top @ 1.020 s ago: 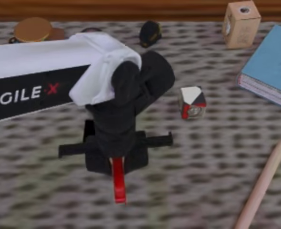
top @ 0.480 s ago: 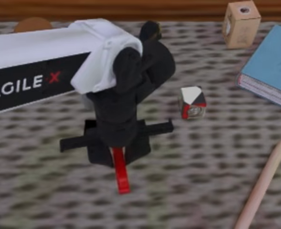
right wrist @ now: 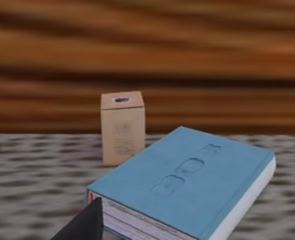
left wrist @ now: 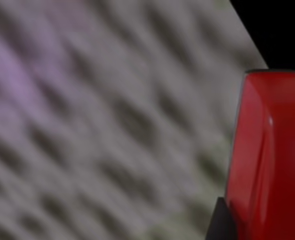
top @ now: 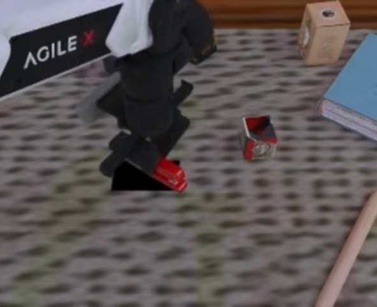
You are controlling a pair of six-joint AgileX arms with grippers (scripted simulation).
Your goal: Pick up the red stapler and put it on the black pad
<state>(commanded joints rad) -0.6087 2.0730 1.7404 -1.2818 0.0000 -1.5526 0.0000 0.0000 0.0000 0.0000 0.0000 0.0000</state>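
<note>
The red stapler (top: pixel 170 174) is in my left gripper (top: pixel 151 165), which is shut on it. It slants over the right-hand end of the black pad (top: pixel 132 183), and I cannot tell whether it touches the pad. My arm hides part of the pad. In the left wrist view the red stapler (left wrist: pixel 270 160) fills the right side next to a dark finger (left wrist: pixel 217 224), with a corner of the black pad (left wrist: pixel 280 30) beyond. The right arm is out of the top view; a dark part of my right gripper (right wrist: pixel 85 225) shows in its wrist view.
A red, black and white cube (top: pixel 259 137) lies right of the pad. A cardboard box (top: pixel 323 31) and a blue book (top: pixel 366 86) sit at the back right. A wooden rod (top: pixel 351 249) lies at the front right.
My left arm has swung toward the back of the table and turned. The stapler went from pointing at the front edge to slanting over the pad's right end. The top of the cube looks different.
</note>
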